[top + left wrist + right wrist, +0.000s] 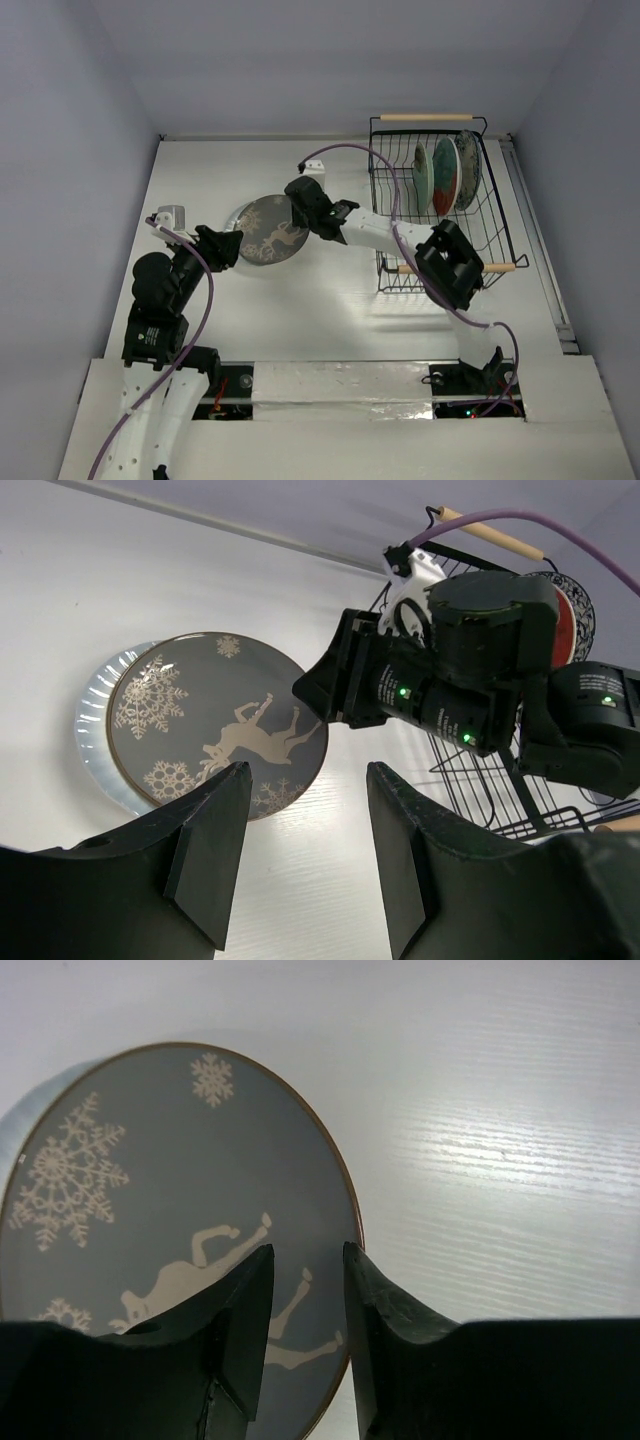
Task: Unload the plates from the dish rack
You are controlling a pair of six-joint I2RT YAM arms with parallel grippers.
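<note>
From above, I see a white table (330, 290) boxed in by plain grey-lilac walls (300, 60). The dish rack (478, 210) stands toward the far right corner. Three plates (445, 172) stand on edge inside it, close to its far wooden handle (425, 117). Mid-table, well apart from the rack, a grey plate (268, 235) with a pale reindeer lies flat on a white plate (242, 214). The right gripper (298, 205) reaches over the grey plate's right edge, and the left gripper (228, 245) sits by its left edge.

On the left wrist camera, the left gripper (305, 855) hangs with its fingers spread wide and nothing between them. Beyond it lies the grey plate (200, 730), with the white plate's rim (90, 725) showing beneath. The right gripper (325, 690) is at the plate's edge, the dish rack (480, 790) behind it. The table (100, 590) is slightly shiny.

On the right wrist camera, the right gripper (305, 1310) hovers over the grey plate (150, 1160). Its jaws are a narrow gap apart and hold nothing; I cannot tell whether they touch the plate. The table (500, 1160) shows fine ribbing and soft glare.
</note>
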